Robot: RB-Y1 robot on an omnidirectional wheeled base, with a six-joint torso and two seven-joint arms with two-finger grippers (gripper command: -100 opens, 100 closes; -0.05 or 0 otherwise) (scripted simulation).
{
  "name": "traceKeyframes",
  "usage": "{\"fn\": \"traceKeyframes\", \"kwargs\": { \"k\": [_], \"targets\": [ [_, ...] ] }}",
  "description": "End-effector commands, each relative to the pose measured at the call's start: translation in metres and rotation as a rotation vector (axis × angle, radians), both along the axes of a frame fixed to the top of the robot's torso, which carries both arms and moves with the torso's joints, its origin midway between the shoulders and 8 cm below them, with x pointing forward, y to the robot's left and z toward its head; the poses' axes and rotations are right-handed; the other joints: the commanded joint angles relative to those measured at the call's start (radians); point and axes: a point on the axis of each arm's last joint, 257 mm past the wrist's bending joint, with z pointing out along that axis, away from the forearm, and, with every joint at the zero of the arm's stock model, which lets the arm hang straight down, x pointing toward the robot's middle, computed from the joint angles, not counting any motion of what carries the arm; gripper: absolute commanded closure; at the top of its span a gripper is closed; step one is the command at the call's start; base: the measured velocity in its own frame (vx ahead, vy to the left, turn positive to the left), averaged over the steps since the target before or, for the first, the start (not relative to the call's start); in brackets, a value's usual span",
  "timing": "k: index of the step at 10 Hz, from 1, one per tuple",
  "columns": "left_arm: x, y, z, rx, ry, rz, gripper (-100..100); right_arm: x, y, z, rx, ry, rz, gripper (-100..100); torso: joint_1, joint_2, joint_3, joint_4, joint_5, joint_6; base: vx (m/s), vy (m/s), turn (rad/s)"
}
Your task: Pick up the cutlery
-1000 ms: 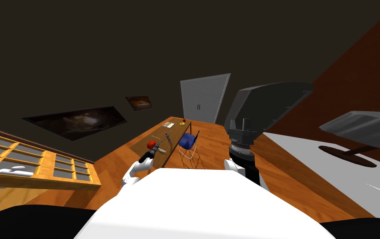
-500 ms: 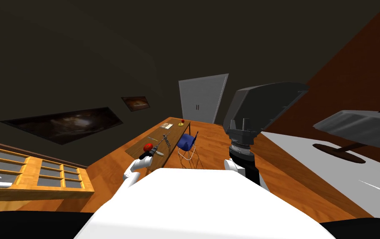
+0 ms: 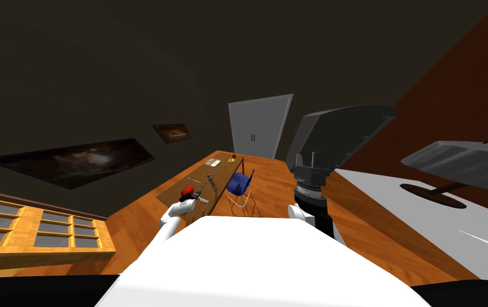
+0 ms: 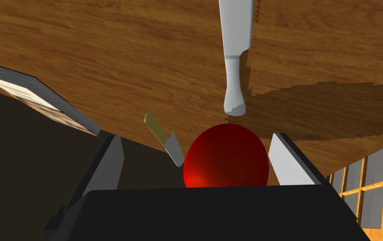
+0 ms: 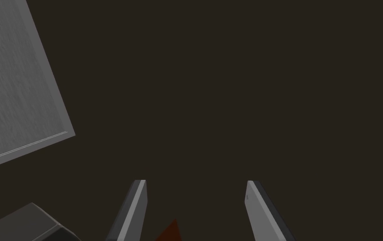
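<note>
A long grey knife (image 4: 233, 83) lies on the brown wooden table (image 4: 81, 50), just past my left gripper (image 4: 197, 138). A small knife with an olive handle (image 4: 163, 138) lies nearer, between the fingers. A red apple (image 4: 226, 157) also sits between the open fingers, close to the gripper's body and apart from both. In the head view the left gripper (image 3: 197, 196) reaches over the table's near end beside the apple (image 3: 187, 191). My right gripper (image 3: 312, 160) is held up at my right side, fingers open with nothing between them (image 5: 196, 209).
A blue chair (image 3: 239, 183) stands at the table's right side. Further along the table (image 3: 184, 181) are a small grey figure (image 3: 210, 181), a flat book (image 3: 214, 160) and a second red apple (image 3: 232, 155). A grey double door (image 3: 258, 128) is behind.
My view has turned: the window at the left has slid further left and the table has drawn slightly nearer. The left gripper stays by the red apple.
</note>
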Motion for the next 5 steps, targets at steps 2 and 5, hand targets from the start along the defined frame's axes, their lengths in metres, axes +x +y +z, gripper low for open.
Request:
{"fn": "traceKeyframes", "kwargs": {
  "k": [2, 5],
  "targets": [
    [-0.011, 0.005, -0.013, -0.011, 0.048, 0.018, -100, 0.000, 0.000, 0.000, 0.000, 0.000, 0.000, 0, 0.000, 0.000, 0.000, 0.000, 0.000, 0.000, 0.031, 0.001, -0.014],
    [-0.010, 0.017, -0.018, -0.029, 0.121, 0.040, -100, 0.000, 0.000, 0.000, 0.000, 0.000, 0.000, 0, 0.000, 0.000, 0.000, 0.000, 0.000, 0.000, 0.043, 0.000, -0.021]
  ]
}}
